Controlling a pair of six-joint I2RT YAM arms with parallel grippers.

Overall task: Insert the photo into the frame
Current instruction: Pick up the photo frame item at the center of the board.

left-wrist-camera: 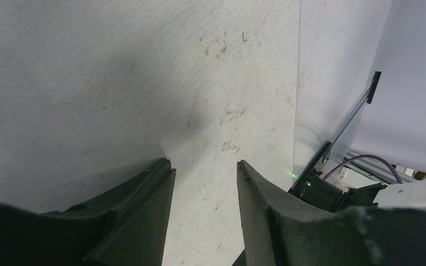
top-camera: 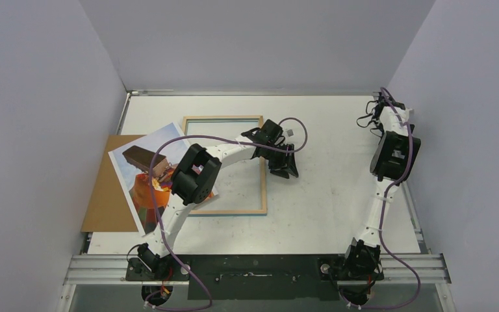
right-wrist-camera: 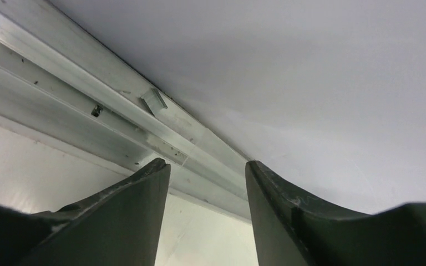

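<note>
Left fingers (left-wrist-camera: 138,210) are parted a middling amount with nothing between them. All you see in the gap is bare table (top-camera: 325,214). They point down just off the right side of the frame (top-camera: 224,119), with that arm stretched across it. The right fingers (right-wrist-camera: 133,216) are apart and empty too, way off to the frame's right by the side wall. I'd guess that's just to keep them out of the way.

The frame is lying flat with its wood-coloured back up, which makes sense if the picture drops in from behind. A brown board (top-camera: 104,201) sits left of the frame. The photo (top-camera: 133,185) lies tilted on that board, balloon side up, with its right part overlapping the frame's left rail.

So nothing's in yet, the way I read it. The tricky part is probably picking up flat paper. I reckon it'll slide on the board rather than lift, so catching an overhanging edge looks like the better bet.
</note>
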